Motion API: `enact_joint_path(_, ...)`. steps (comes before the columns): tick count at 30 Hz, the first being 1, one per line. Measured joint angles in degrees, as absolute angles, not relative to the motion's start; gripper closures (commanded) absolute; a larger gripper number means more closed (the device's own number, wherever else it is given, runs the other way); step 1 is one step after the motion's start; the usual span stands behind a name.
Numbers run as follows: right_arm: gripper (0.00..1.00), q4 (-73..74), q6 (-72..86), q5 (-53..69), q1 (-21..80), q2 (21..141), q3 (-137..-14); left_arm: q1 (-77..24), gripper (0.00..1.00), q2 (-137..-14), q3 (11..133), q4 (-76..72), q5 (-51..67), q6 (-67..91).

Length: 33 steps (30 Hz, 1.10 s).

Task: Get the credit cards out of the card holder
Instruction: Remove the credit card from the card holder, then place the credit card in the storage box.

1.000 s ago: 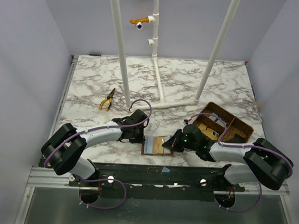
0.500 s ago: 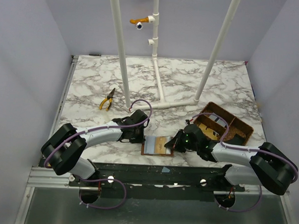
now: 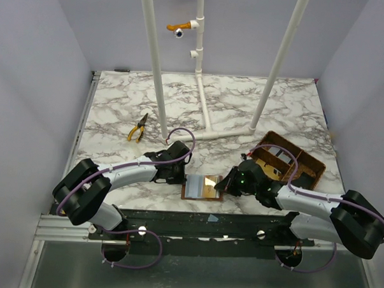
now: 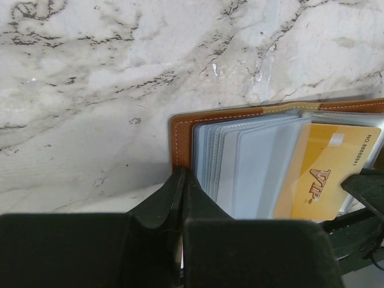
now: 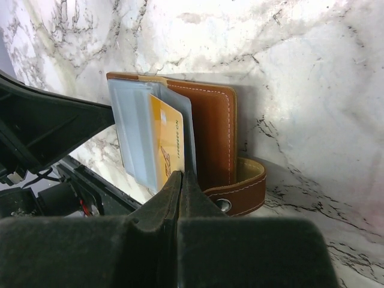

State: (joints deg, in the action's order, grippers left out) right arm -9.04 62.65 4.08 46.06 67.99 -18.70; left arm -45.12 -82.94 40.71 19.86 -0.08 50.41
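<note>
While card holder [image 3: 203, 186] lies open between them, left gripper [image 3: 180, 176] and right gripper [image 3: 225, 184] pinched shut, the right one holding the yellow card's edge

The yellow card [image 4: 324, 174] in the holder [image 4: 180, 141] bears "VIP" in dark slanted script. Along one edge runs a small printed line, "NO.8888…" — its last digits too small to read. The right wrist view shows that same line, blurred.

Counted: one card holder [image 3: 203, 186], one yellow VIP card [image 4: 321, 174] showing.
There were also one pair of pliers [image 3: 138, 129], one woven divided basket [image 3: 299, 160], two grippers: left gripper [image 4: 181, 180], right gripper [image 5: 182, 180]; clear pockets [image 4: 240, 162] couldn't be counted.
</note>
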Motion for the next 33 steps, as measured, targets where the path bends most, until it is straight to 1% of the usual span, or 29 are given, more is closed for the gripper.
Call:
enact_joint_path(7, 0.99, -6.0, 62.3, 3.7, 46.1, 65.2, -19.7, -45.1, 1.00, -82.0, 40.6, 21.5, -0.9, 50.3)
enact_joint_path(18, 0.99, -2.2, 61.3, 3.2, 46.1, 62.3, -24.4, -45.1, 1.00, -79.5, 41.0, 26.2, -1.8, 49.2)
enact_joint_path(19, 0.99, -1.7, 61.3, 3.2, 46.1, 62.2, -24.7, -45.1, 0.97, -79.0, 41.4, 26.7, -1.8, 49.1)
enact_joint_path(21, 0.99, -0.8, 61.2, 3.2, 46.1, 62.2, -25.3, -45.1, 0.85, -78.1, 42.3, 27.7, -1.9, 48.8)
enact_joint_path(24, 0.99, 0.1, 61.1, 3.2, 46.1, 62.2, -26.1, -45.1, 0.58, -76.1, 44.2, 28.9, -2.0, 48.2)
enact_joint_path(27, 0.99, 0.5, 61.0, 3.3, 46.1, 62.2, -27.4, -45.0, 0.43, -73.7, 45.5, 29.5, -1.9, 47.6)
enact_joint_path(31, 0.99, 1.7, 61.0, 3.7, 46.1, 61.3, -29.9, -43.5, 0.30, -69.7, 45.6, 29.3, 1.1, 46.7)
enact_joint_path(33, 0.99, 2.0, 61.0, 4.1, 46.1, 60.5, -31.3, -42.2, 0.27, -67.8, 45.5, 28.7, 3.9, 46.7)
